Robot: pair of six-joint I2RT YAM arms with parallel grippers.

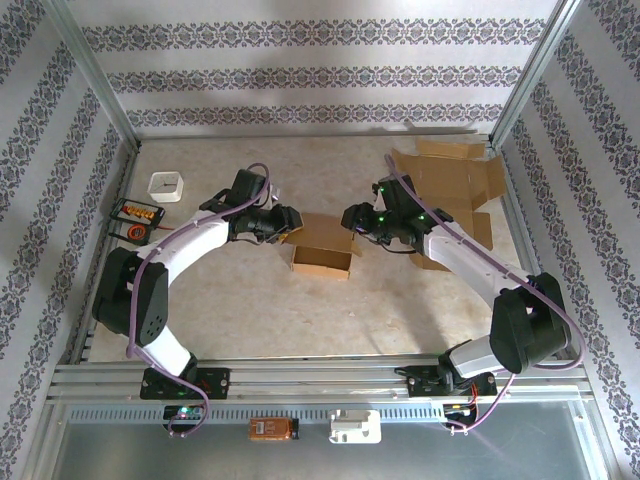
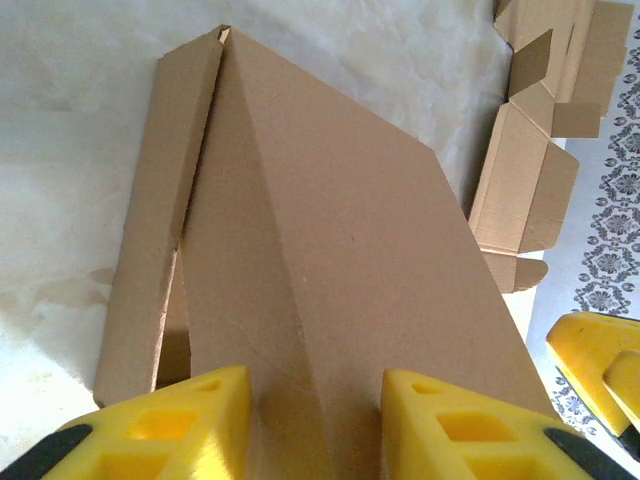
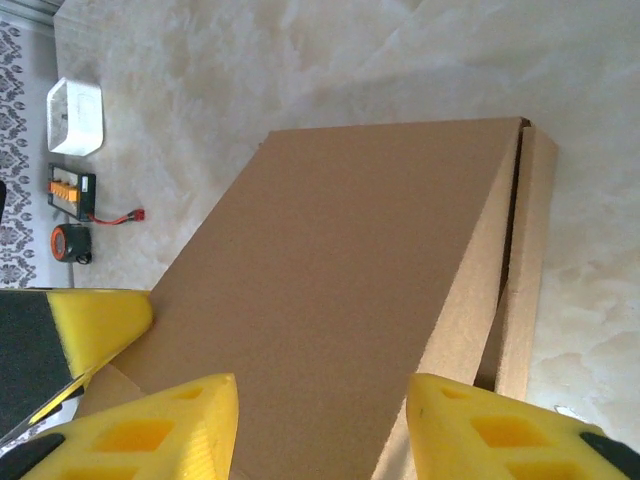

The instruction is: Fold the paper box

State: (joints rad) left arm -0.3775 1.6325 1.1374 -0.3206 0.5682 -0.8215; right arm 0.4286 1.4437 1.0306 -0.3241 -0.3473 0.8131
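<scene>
**A:** Walk me across it, left to right.

**B:** At the left edge of the top view I see a small white container (image 1: 165,186) and an orange-and-black gadget (image 1: 134,215), both well clear of the work. Next is my left gripper (image 1: 287,222), reaching in toward the middle of the surface (image 1: 250,310). Its jaws stand apart. On its wrist camera a sloping panel (image 2: 340,260) of the paper box (image 1: 322,252) runs between the fingers (image 2: 200,420). I'd call that straddling, not pinching.

**A:** And the box itself?

**B:** It sits mid-frame between the two grippers, half raised. The long panel is tilted up like a roof, and the box's narrow front wall stands upright beside it. The right gripper (image 1: 352,218) meets the box from the other side, jaws also wide, with the panel beneath and between them. Past it, in the upper right, lie spare cardboard blanks (image 1: 450,180).

**A:** What worries you?

**B:** Nothing is clamped, so I judge the panel is only propped. If one gripper pushes harder than the other, the box will likely slide across the smooth surface or twist instead of creasing. If I push too low, the cardboard may buckle off its score line. The grippers' tips are also near each other, so a careless closing move could knock them together.
</scene>
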